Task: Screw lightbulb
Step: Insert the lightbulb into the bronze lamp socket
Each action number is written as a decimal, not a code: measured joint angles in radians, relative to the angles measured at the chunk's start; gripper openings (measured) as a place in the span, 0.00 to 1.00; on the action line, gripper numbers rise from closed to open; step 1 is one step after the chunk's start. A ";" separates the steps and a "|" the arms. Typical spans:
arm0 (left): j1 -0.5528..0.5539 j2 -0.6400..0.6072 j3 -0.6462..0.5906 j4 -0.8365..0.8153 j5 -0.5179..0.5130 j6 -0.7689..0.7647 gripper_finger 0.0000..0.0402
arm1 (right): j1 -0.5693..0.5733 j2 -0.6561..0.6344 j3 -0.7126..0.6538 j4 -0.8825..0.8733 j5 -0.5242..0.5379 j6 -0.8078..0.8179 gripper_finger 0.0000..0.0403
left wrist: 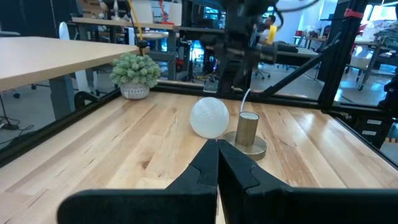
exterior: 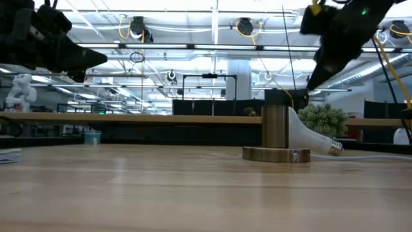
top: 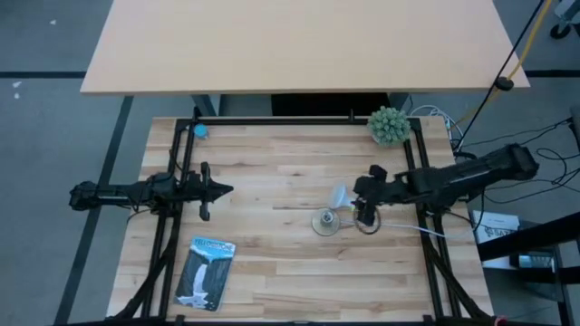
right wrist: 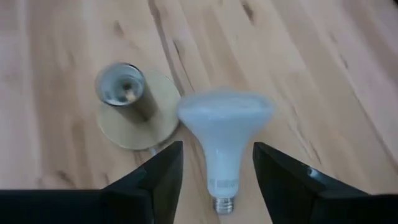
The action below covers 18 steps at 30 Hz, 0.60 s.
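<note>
The white lightbulb (right wrist: 224, 134) lies on its side on the wooden table, its metal screw end (right wrist: 224, 204) pointing toward the right arm; it also shows in the high view (top: 340, 195). Beside its globe stands the brass socket (right wrist: 124, 87), upright on a round flat base (right wrist: 134, 124), its mouth facing up. My right gripper (right wrist: 217, 148) hovers open above the bulb, slanting down, one finger at each side of the neck and clear of it. My left gripper (left wrist: 217, 155) waits shut and level at the table's left (top: 217, 190).
A small green plant (top: 388, 125) stands at the far right corner. A printed packet (top: 207, 272) lies near the front left, and a small blue thing (top: 200, 130) at the far left. A white cord (top: 412, 228) runs from the socket base toward the right edge.
</note>
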 joint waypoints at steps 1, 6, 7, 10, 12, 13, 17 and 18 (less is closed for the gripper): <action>0.000 0.000 0.000 0.000 0.000 0.000 0.00 | -0.005 0.031 0.000 0.002 -0.004 0.001 0.49; 0.000 0.000 0.000 0.000 0.000 0.000 0.00 | -0.027 0.154 0.000 0.001 -0.052 -0.013 0.49; 0.000 0.000 0.000 0.000 0.000 0.000 0.00 | -0.034 0.173 0.000 0.002 -0.052 -0.023 0.49; 0.000 0.000 0.000 0.000 0.000 0.000 0.00 | -0.064 0.229 0.000 0.020 -0.059 -0.047 0.49; 0.000 0.000 0.000 0.000 0.000 0.000 0.00 | -0.092 0.265 0.000 0.050 -0.095 -0.075 0.49; 0.000 0.000 0.000 0.000 0.000 0.000 0.00 | -0.106 0.282 0.000 0.057 -0.103 -0.081 0.49; 0.000 0.000 0.000 0.000 0.000 0.000 0.00 | -0.159 0.348 0.000 0.126 -0.154 -0.096 0.49; 0.000 0.000 0.000 0.000 0.000 0.000 0.00 | -0.170 0.366 0.000 0.147 -0.174 -0.106 0.49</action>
